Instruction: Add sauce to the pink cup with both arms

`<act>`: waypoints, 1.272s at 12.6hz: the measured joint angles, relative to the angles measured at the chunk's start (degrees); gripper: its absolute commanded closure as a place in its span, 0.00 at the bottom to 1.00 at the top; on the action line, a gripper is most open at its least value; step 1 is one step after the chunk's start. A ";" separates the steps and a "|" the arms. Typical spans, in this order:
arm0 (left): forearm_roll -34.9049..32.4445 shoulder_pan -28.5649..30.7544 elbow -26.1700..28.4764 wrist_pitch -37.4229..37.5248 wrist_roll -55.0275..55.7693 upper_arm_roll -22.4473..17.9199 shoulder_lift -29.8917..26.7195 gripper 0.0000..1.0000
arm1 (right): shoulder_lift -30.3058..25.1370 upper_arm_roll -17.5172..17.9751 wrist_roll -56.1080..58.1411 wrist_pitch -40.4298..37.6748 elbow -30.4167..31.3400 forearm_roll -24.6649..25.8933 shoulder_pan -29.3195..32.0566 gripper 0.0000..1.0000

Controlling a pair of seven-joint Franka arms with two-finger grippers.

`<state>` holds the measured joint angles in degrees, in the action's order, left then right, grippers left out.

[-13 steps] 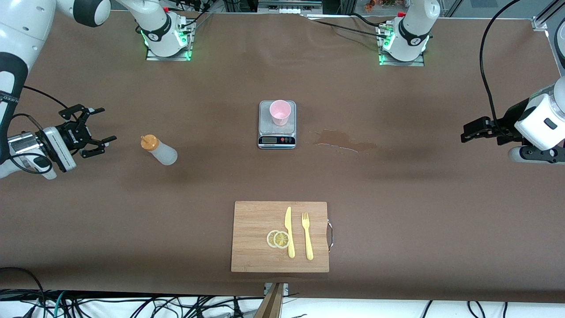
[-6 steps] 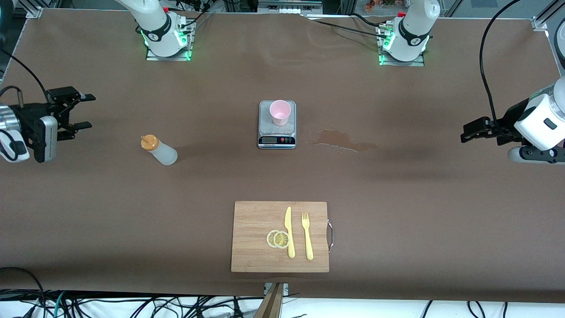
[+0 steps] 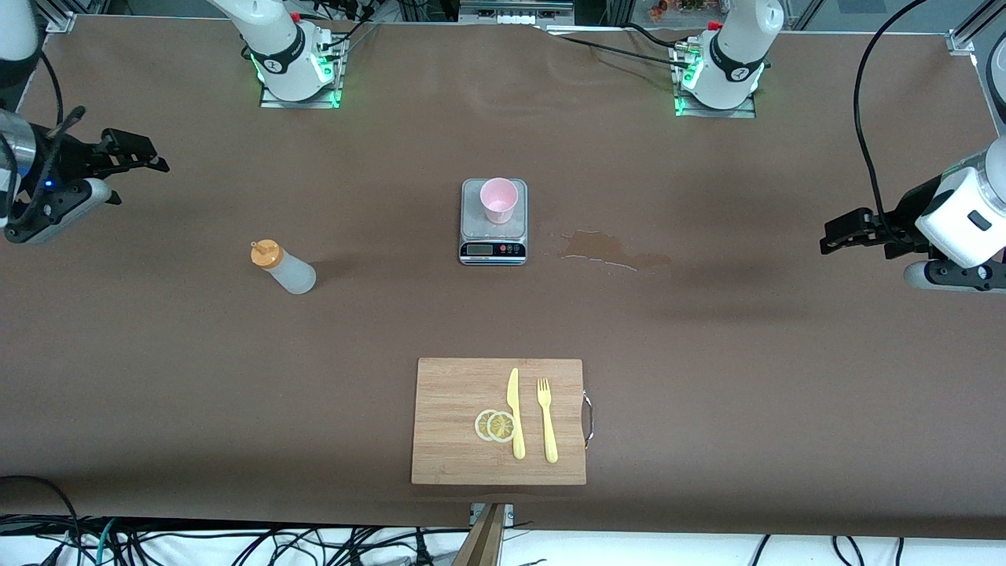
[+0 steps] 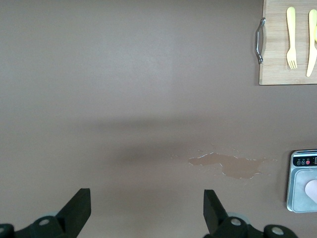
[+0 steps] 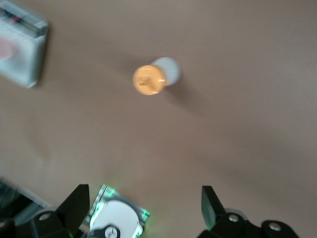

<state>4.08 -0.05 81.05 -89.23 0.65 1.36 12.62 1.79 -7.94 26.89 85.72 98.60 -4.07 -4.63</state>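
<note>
A: On the counter, mid-scene, the pink cup is standing upright on a small scale. Taking the scale as the clock centre in the front view, the sauce is sitting at about 8 o'clock, toward the right arm's end, upright, touching nothing.

B: Tools?

A: Right tool is hanging over the counter's edge at the right arm's end, around 9 to 10 o'clock from the sauce and well apart from it. Fingers are spreading wide, holding nothing. Its wrist view is showing the orange cap from above, plus a corner of the scale.

B: Left one?

A: Left tool is hovering over the left arm's end, about 3 o'clock from the scale, also well apart. Fingers are wide, nothing between them. That arm is waiting.

B: Anything else lying around?

A: Wet spill patch is lying just beside the scale at 3 to 4 o'clock; it's also showing in the left wrist view. Wooden cutting board is sitting at 6 o'clock, nearer the front camera, carrying a yellow knife, yellow fork and two lemon slices. Slices are overlapping and touching the knife; the fork is lying just beside the knife, apart from it.
</note>
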 measured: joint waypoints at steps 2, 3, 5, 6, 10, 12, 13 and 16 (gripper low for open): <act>0.00 0.00 0.00 0.00 0.00 0.00 0.00 0.00 | -2.86 3.14 -7.06 4.36 4.44 4.17 1.54 0.00; 0.00 0.00 0.00 0.00 0.00 0.00 0.00 0.00 | -3.26 3.94 -8.97 5.85 4.93 6.11 1.83 0.00; 0.00 0.00 -0.01 0.00 0.00 0.00 0.01 0.00 | -3.23 4.88 -15.10 5.85 4.83 7.35 2.18 0.00; 0.00 -0.01 -0.01 0.00 0.00 0.00 0.01 0.00 | -3.14 5.32 -19.05 5.64 4.42 7.35 2.22 0.00; 0.00 -0.04 -0.01 0.00 0.00 0.00 0.01 0.00 | -2.11 5.93 -26.29 5.65 0.80 6.03 2.39 0.00; 0.00 -0.06 -0.01 0.00 0.00 0.01 0.01 0.00 | -1.38 3.65 -26.35 8.19 -0.87 3.88 2.92 0.00; 0.00 -0.06 -0.01 0.00 0.00 0.01 0.01 0.00 | -1.27 2.92 -26.30 9.30 -1.49 3.31 3.18 0.00; 0.00 -0.07 -0.01 0.00 0.00 0.02 0.01 0.00 | -1.53 2.64 -26.15 8.10 -2.30 2.50 3.24 0.00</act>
<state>4.08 -0.12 81.04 -89.23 0.65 1.38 12.62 0.27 -5.30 0.74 93.81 96.30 -1.57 -1.39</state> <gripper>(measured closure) 0.000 0.000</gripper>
